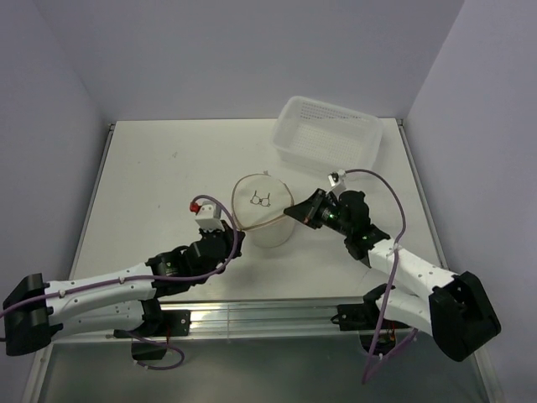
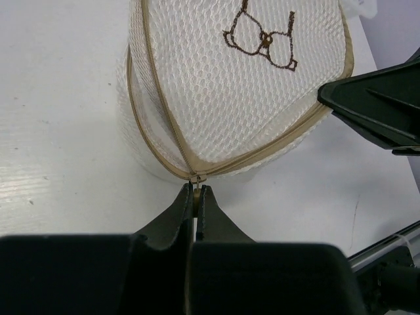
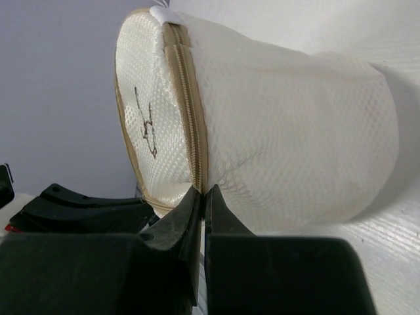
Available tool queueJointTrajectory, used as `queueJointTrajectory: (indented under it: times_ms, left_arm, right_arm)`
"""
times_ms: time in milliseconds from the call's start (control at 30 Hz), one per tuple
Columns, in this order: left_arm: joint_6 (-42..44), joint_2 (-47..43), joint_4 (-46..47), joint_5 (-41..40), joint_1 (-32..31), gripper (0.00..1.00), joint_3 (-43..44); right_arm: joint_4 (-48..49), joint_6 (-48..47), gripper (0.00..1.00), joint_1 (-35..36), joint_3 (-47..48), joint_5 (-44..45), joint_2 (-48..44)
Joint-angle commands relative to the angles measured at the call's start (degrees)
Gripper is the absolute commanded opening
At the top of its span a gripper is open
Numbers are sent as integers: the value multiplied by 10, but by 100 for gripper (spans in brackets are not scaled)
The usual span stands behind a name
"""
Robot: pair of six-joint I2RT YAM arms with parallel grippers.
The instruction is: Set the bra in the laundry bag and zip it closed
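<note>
Where one drum-shaped white mesh laundry bag stands, the left gripper pinches its small zip pull at 7 o'clock, and the right gripper clamps its beige rim at 3 o'clock.

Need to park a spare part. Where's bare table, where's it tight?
Widest: white table left of the round white mesh laundry bag, to the left edge. Smaller: right-edge strip in front of the white perforated plastic basket. Crowded: centre, left fingers and right fingers pinching the bag's rim.
</note>
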Motion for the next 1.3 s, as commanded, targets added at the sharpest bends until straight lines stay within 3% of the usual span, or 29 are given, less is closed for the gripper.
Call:
queueJointTrajectory:
  times_ms: [0, 100, 200, 300, 333, 367, 433, 633, 900, 1000, 1200, 1267]
  left_arm:
    - [-2, -36, -102, -73, 12, 0, -2]
    - [-1, -54, -117, -81, 12, 0, 4]
    - [14, -58, -68, -49, 12, 0, -1]
    - [-1, -36, -42, -8, 7, 0, 8]
    - [-4, -30, -24, -2, 4, 0, 11]
    - [-7, -24, -10, 13, -3, 0, 13]
    - [-14, -2, 34, 26, -9, 0, 19]
    - [-18, 64, 113, 45, -24, 0, 40]
    - [-18, 96, 129, 55, -41, 0, 51]
    - [-21, 97, 125, 57, -41, 0, 46]
    - [-20, 84, 106, 56, -41, 0, 40]
    - [-17, 75, 85, 46, -42, 0, 36]
  right_arm:
    - [0, -57, 0, -38, 57, -11, 25]
    - [-16, -75, 0, -47, 94, -21, 63]
    - [-18, -74, 0, -47, 120, -29, 92]
    - [-30, -72, 38, -38, 120, -15, 83]
    - [-36, -75, 64, -32, 116, -6, 73]
    - [-51, -80, 72, -27, 104, 2, 52]
    - [-51, -73, 81, -10, 79, 30, 21]
    - [-2, 4, 79, 108, -17, 108, -55]
    - [60, 34, 70, 135, -19, 118, -23]
    - [82, 40, 56, 135, -16, 116, 7]
    - [106, 45, 14, 134, -12, 116, 31]
    - [91, 36, 7, 131, -10, 120, 27]
